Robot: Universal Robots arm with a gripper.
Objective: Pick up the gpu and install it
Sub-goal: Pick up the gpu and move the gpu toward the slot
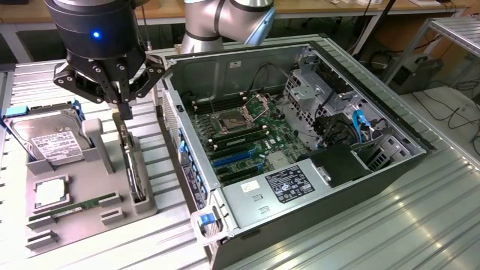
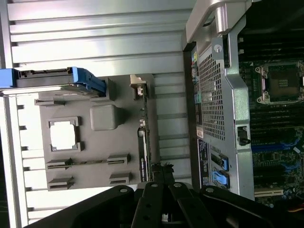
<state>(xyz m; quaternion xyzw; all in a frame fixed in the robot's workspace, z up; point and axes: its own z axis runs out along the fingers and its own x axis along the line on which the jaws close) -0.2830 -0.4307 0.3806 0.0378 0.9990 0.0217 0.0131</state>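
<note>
I see the claw (image 1: 123,111) clenched. Its two sides come together into one narrow tip, and this tip is just above the upper edge of the graphics card (image 1: 134,169). As far as I can judge, it is not grasping the card there. The card is directly under the claw. It stands upright on its long edge in a slot of the gray holder (image 1: 90,180) and is not lifted out. In the wrist view the card (image 2: 142,137) runs away from the claw (image 2: 161,170) as a thin dark strip along the holder's edge.

Just beside the claw, on the side away from the computer case (image 1: 225,67), a gray block (image 1: 94,140) rises from the holder. Further on that side is the hard drive (image 1: 49,140) with its white label, sitting in a blue carrier. After it comes the square processor chip (image 1: 51,192) in its frame, and then the memory stick (image 1: 75,209) standing on edge in its groove.

On the other side of the claw, and near it, the open computer case rests on the slatted metal table (image 1: 405,230). Inside I see the green motherboard (image 1: 251,138) with the processor socket (image 1: 229,121) and the blue slots (image 1: 232,158). Farthest from the claw are the drive cage (image 1: 315,90) and some dark cables.
</note>
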